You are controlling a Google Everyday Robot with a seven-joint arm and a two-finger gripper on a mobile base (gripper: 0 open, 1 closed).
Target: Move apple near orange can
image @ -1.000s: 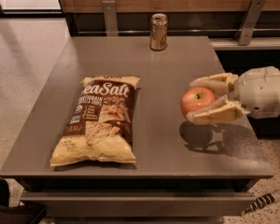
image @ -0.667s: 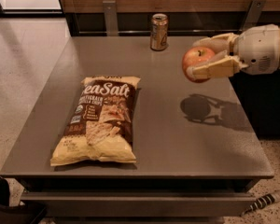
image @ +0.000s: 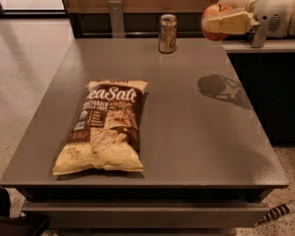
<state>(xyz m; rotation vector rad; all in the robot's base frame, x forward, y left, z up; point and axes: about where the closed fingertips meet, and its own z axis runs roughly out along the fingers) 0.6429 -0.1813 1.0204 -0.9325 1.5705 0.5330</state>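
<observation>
My end effector [image: 219,15] clamps the apple [image: 215,10] high over the bench [image: 196,132]'s far right corner, right of the orange can [image: 167,33]. Grip looks deep; released carelessly, the apple rolls off or topples the can.

One camera, high front, looks down across table [image: 196,132]; fingers [image: 231,22] gripping apple [image: 212,13] top-right.

The gripper [image: 225,13], clamped on the apple [image: 211,14], hangs high above the table's [image: 196,132] far right part. Beneath it the tabletop is bare. The can [image: 167,33] stands below and beside it, the only upright obstacle. The flat bag [image: 105,127] lies well away.
</observation>
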